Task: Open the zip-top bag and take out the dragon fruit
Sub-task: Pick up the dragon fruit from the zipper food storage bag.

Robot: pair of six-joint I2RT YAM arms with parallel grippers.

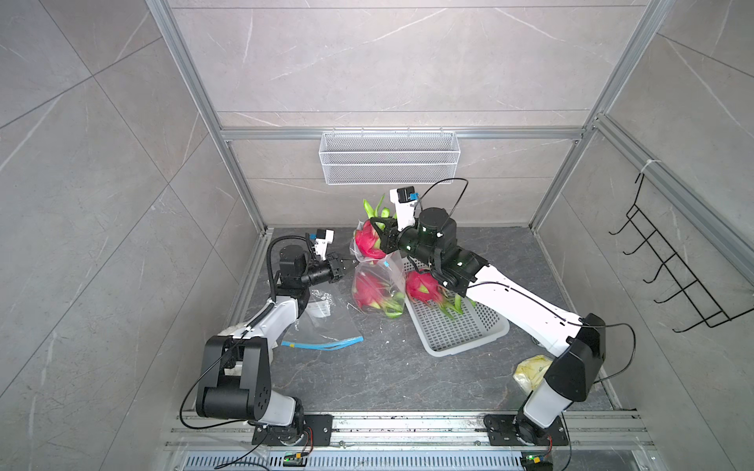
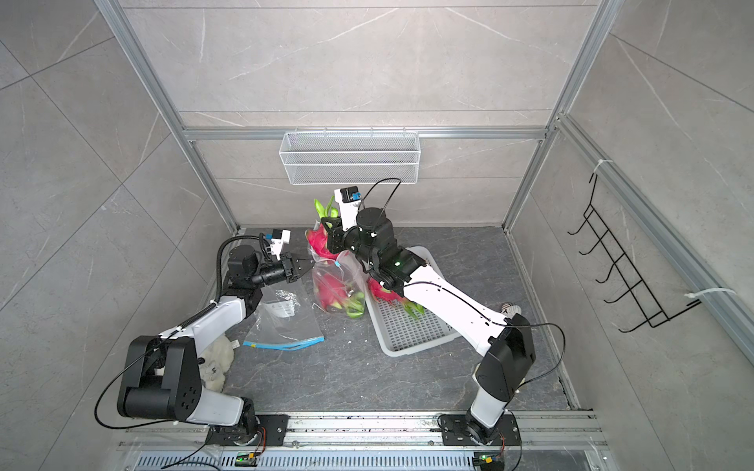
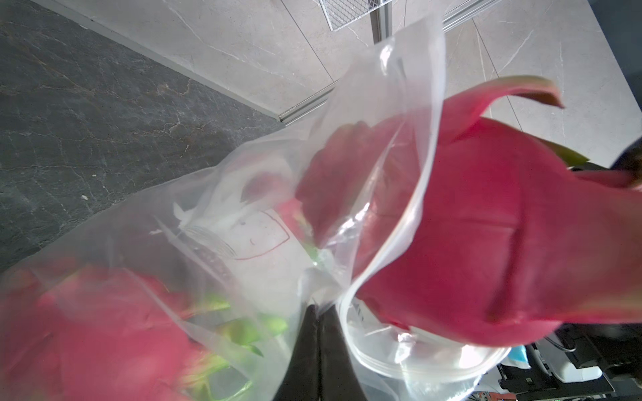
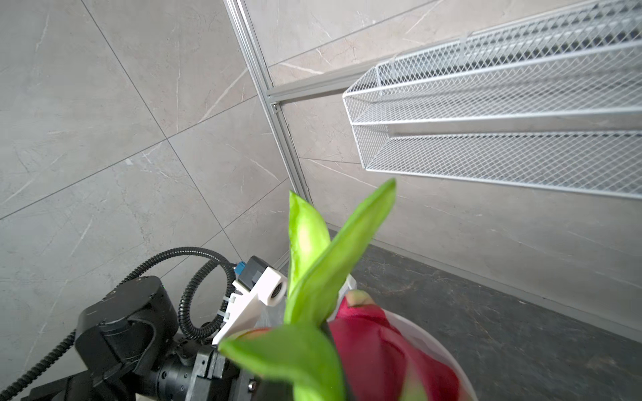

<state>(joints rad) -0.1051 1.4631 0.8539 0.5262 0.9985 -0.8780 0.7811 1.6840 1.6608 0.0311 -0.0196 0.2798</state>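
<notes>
left hand [image 1: 346, 265] pinches the bag [image 1: 391, 267] rim as an anchor; right hand [image 1: 378, 233] clamps a fruit [image 1: 366, 244], half out.

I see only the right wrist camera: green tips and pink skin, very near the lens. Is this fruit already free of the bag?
Observer: Not fully. In the left wrist view the rim of the bag wraps around the held dragon fruit.
Operator: Is something holding the bag back?
Observer: Yes. The left gripper is shut, pinching the bag's plastic close to its mouth.
Operator: Is any fruit left inside?
Observer: In a top view, at least one more dragon fruit lies low in the bag.
</notes>
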